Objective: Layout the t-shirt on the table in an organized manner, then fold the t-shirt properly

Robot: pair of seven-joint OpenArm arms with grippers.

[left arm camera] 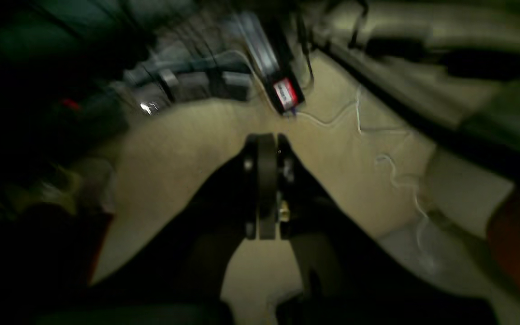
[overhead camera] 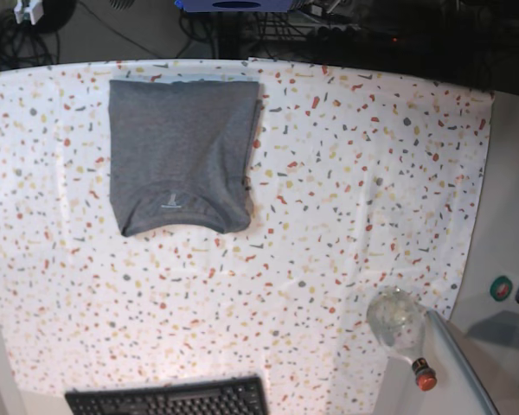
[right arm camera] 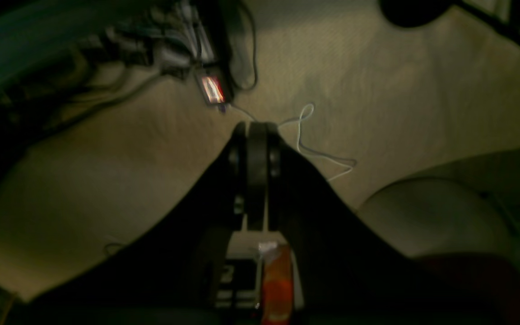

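The grey t-shirt (overhead camera: 180, 151) lies folded into a compact rectangle at the back left of the speckled table (overhead camera: 355, 181), collar edge and small pale mark toward the front. The tips of both grippers show at the top edge of the base view. The dark, blurred left wrist view has my left gripper (left arm camera: 266, 135) with its jaws pressed together and nothing between them, over a beige floor. My right gripper (right arm camera: 257, 124) is likewise shut and empty in the right wrist view. No shirt or table appears in either wrist view.
A clear bottle (overhead camera: 400, 324) with a red cap lies at the table's front right corner. A black keyboard (overhead camera: 169, 399) sits at the front edge. A plain white counter (overhead camera: 510, 216) borders the right side. Cables (right arm camera: 314, 149) and a black box (left arm camera: 285, 92) lie on the floor.
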